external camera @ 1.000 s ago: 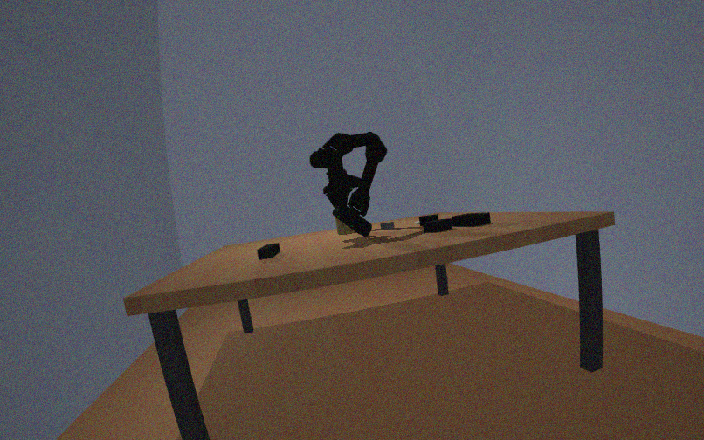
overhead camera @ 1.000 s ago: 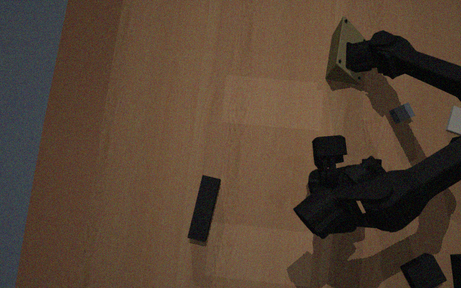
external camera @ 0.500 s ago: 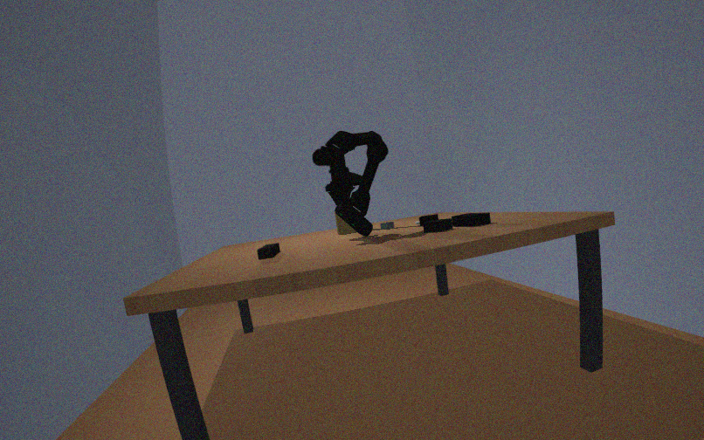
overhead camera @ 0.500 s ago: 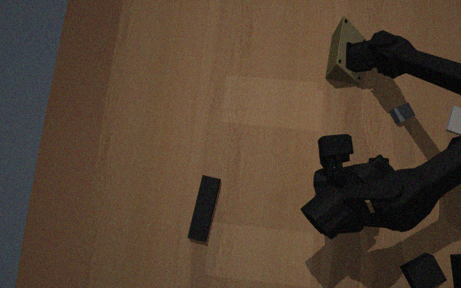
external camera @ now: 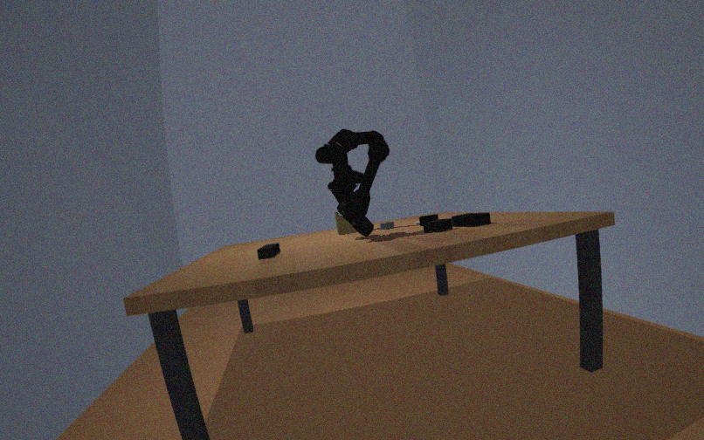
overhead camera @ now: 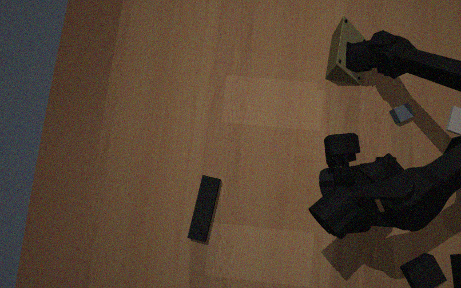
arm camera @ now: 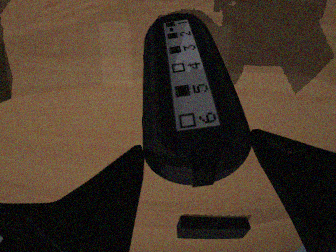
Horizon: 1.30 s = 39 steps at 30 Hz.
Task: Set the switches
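The dark controller unit (arm camera: 159, 100) (overhead camera: 334, 217) (external camera: 363, 226) is held tilted above the bench. Its underside faces the wrist camera. My gripper (arm camera: 197, 144) is shut on the unit, with one fingertip against each side near the label's 6 end. The pale label (arm camera: 192, 77) shows squares 1, 2, 3 and 5 filled, and squares 4 and 6 empty; square 1 is small and dim at the far end. The rocker switches are on the hidden side, so their positions cannot be seen.
A black bar (overhead camera: 204, 208) (external camera: 268, 250) (arm camera: 213, 227) lies left of the arm. An olive box (overhead camera: 334, 54) stands by the arm's base. A blue-grey block (overhead camera: 403, 113) (external camera: 387, 225) and a white block (overhead camera: 454, 120) lie right. Dark blocks (overhead camera: 424, 271) (external camera: 438, 225) (external camera: 471, 220) lie farther off.
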Each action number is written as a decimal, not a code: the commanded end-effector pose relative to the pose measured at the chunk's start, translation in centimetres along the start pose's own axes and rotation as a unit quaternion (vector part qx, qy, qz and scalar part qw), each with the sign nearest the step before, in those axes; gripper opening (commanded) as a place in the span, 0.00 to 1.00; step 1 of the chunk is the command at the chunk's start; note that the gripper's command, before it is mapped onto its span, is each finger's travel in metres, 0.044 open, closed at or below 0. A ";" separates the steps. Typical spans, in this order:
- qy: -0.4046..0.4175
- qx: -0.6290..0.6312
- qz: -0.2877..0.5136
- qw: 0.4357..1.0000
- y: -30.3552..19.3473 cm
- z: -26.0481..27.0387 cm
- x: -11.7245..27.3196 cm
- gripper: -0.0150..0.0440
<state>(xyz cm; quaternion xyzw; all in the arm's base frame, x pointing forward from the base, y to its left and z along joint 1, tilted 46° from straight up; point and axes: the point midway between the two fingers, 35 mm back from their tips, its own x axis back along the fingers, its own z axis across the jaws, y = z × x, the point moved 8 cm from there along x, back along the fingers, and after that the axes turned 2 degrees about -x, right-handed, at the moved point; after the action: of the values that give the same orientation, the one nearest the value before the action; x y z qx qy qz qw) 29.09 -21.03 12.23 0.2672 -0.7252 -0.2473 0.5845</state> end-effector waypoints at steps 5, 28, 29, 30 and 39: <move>0.002 -0.001 -0.007 1.000 0.9 -0.1 0.0 0.82; 0.002 -0.002 -0.007 1.000 2.4 0.0 0.9 0.82; 0.002 -0.002 -0.007 1.000 2.5 0.0 1.0 0.82; 0.002 -0.002 -0.007 1.000 2.6 0.0 1.0 0.82; 0.002 -0.002 -0.007 1.000 3.3 0.1 1.1 0.82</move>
<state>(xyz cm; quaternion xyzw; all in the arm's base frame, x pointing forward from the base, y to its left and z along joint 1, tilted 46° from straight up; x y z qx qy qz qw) 28.54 -19.71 14.92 0.2705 -0.7233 -0.2498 0.5842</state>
